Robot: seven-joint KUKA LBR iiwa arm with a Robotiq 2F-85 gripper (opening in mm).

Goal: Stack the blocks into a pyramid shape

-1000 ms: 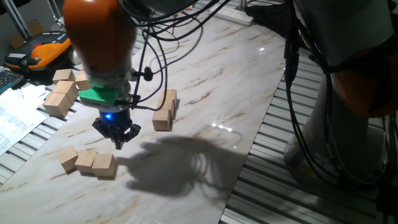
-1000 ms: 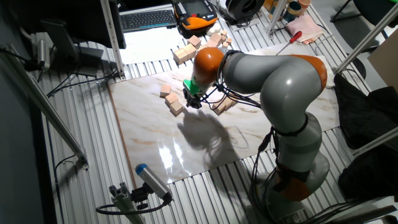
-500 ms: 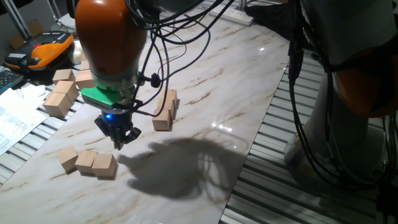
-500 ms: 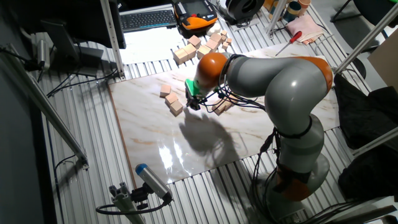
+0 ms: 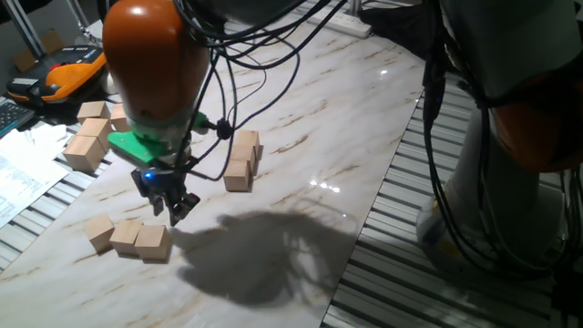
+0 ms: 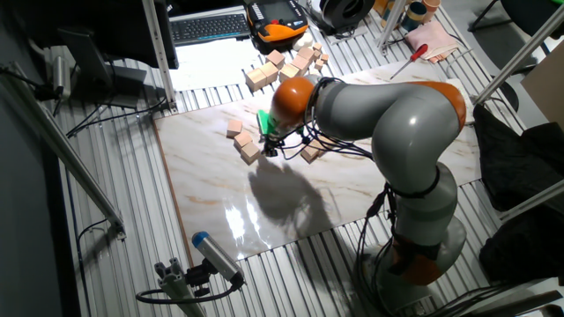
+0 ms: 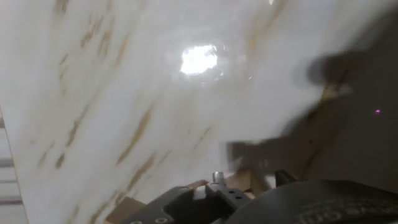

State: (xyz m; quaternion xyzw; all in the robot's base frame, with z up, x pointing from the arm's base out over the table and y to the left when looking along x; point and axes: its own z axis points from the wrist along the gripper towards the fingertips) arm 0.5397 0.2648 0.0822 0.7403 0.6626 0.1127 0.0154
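So the pincer (image 5: 173,208) is hanging just above the marble worktop (image 5: 319,137), up at about 1 o'clock from a row of three blocks (image 5: 127,237). Those three sit side by side, touching or nearly so, near the worktop's front-left edge in one fixed view. The fingers look partly open with nothing between them, though honestly I can't tell for sure how wide the gap is.

The other three blocks (image 5: 241,160) are bunched together at about 2 o'clock from the pincer, well apart from the row. They lie flat on the worktop.

In the other fixed view the pincer (image 6: 269,148) is right beside the row (image 6: 242,141), with the second bunch (image 6: 310,151) mostly hidden behind the arm (image 6: 388,97).

A heap of bigger wooden blocks (image 5: 91,137) sits off the worktop at 10 o'clock.

Hand view is blurry: streaked marble, a glare spot, a sliver of tan wood low in the frame.
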